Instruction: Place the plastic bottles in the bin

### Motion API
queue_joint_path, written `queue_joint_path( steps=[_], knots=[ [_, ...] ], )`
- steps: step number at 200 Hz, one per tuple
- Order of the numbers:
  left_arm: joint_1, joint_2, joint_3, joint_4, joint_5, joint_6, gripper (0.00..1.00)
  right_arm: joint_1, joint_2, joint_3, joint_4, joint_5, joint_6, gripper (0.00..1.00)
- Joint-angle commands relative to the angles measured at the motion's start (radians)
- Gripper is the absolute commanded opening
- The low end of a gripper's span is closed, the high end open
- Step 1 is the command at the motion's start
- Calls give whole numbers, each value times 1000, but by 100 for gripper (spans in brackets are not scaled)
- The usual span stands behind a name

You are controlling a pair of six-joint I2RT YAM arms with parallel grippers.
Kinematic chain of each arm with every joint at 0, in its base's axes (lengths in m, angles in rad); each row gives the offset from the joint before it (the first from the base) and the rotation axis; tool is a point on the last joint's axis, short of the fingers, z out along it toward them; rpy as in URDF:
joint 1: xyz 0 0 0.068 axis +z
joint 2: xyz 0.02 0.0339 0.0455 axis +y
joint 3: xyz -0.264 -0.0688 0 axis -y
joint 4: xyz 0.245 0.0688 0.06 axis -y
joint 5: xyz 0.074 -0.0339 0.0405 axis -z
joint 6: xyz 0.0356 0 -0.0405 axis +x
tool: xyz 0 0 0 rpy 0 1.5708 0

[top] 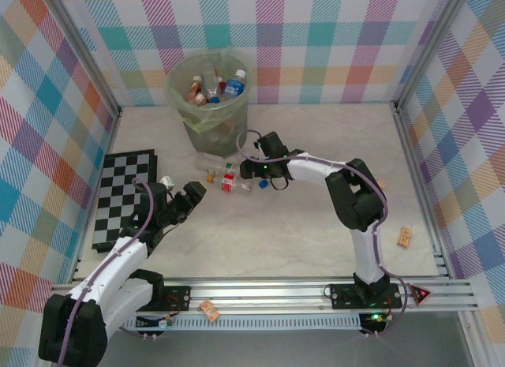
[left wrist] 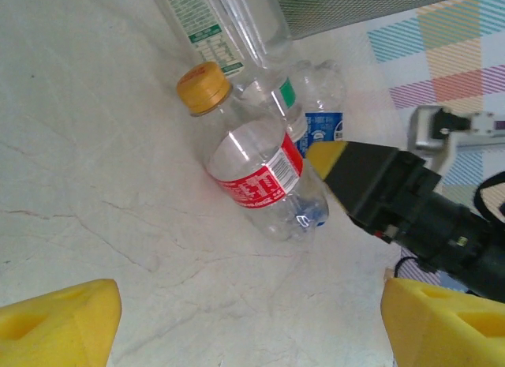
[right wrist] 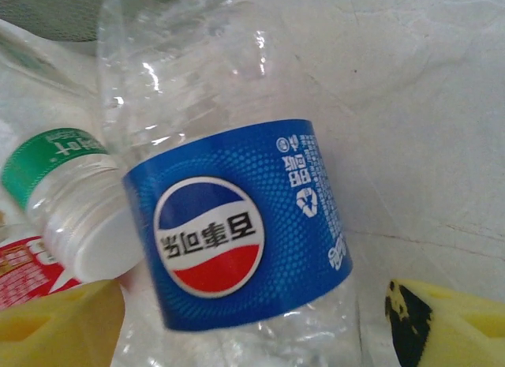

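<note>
We find several bottles already in the bin at the table's far edge. A few remain just before it. Both jaws stand open: the right gripper straddles the blue-labelled bottle, and the left gripper is empty.

**Round the Edges: Board, Block and Rail**

Over on the left of the pale marbled bench, a black-and-white chessboard, lying flat, close along the checked wall. Far right, near the bench edge, a small tan block, well apart from everything else. Down front, an aluminium rail. On it, left of centre, a small orange-brown piece, and at the right end, a red triangle.
</note>
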Motion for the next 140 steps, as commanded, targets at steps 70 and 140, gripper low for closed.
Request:
queue_joint_path(
  steps=[70, 140],
  knots=[
    [-10, -7, 47, 36, 41, -23, 85, -20, -128, -98, -19, 56, -58, 58],
    [-93, 55, 99, 256, 119, -164, 88, -46, -499, -343, -72, -8, -101, 50]
  ],
)
